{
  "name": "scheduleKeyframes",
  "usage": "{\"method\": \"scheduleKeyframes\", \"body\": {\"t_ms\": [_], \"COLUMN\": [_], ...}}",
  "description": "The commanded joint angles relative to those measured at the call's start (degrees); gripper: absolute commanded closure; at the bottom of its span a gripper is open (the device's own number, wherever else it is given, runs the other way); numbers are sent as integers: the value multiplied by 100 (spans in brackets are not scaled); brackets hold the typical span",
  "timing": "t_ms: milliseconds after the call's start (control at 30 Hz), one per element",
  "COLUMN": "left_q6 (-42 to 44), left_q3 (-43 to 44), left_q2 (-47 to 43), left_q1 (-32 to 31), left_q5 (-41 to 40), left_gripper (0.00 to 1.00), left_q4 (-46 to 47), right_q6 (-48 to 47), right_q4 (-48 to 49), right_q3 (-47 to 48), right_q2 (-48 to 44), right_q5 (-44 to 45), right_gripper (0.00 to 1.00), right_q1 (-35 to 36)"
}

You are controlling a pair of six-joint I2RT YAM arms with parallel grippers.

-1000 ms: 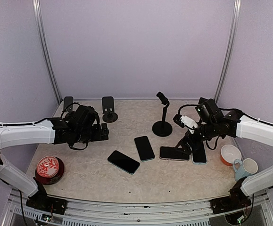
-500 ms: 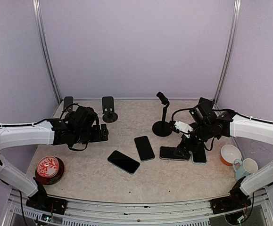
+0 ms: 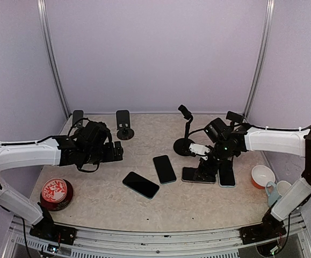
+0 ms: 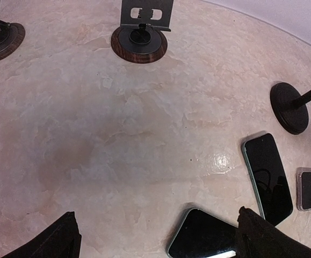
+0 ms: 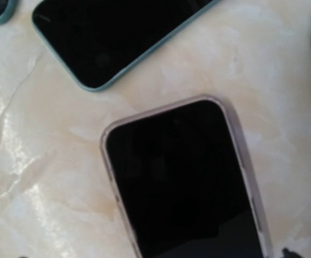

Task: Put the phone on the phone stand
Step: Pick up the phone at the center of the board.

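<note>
Several dark phones lie flat mid-table: one with a pale case (image 3: 192, 174) (image 5: 187, 177), a teal-edged one (image 3: 164, 169) (image 5: 112, 37), one nearer the front (image 3: 140, 185) (image 4: 203, 236), and one at the right (image 3: 226, 174). My right gripper (image 3: 206, 171) is open, low over the pale-cased phone, its fingertips barely showing at the lower edge of the right wrist view. Phone stands line the back: three short ones (image 3: 124, 124) (image 3: 77, 118) and a tall pole stand (image 3: 185, 134). My left gripper (image 3: 117, 151) (image 4: 160, 244) is open and empty, hovering left of the phones.
A round red tin (image 3: 56, 192) sits at the front left. A white and orange bowl (image 3: 261, 174) and a pale blue mug (image 3: 279, 191) stand at the right, near the right arm. Purple walls close in the table.
My right gripper has moved lower and slightly left, over the pale-cased phone. The left arm has not moved.
</note>
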Motion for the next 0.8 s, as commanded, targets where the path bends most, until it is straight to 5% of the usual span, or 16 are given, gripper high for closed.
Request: {"method": "scheduleKeyframes", "body": {"t_ms": [0, 767], "left_q6": [11, -76], "left_q3": [-45, -12], "left_q2": [-127, -106], "left_q1": [-28, -33], "left_q5": [3, 166], "left_gripper": [1, 1], "left_q4": [31, -6], "right_q6": [-311, -1120], "right_q4": [-42, 101], "right_q3": [250, 525], "right_q2": [310, 1287], "right_q5": [-43, 105], "right_gripper": [0, 0], "right_q1": [67, 15]}}
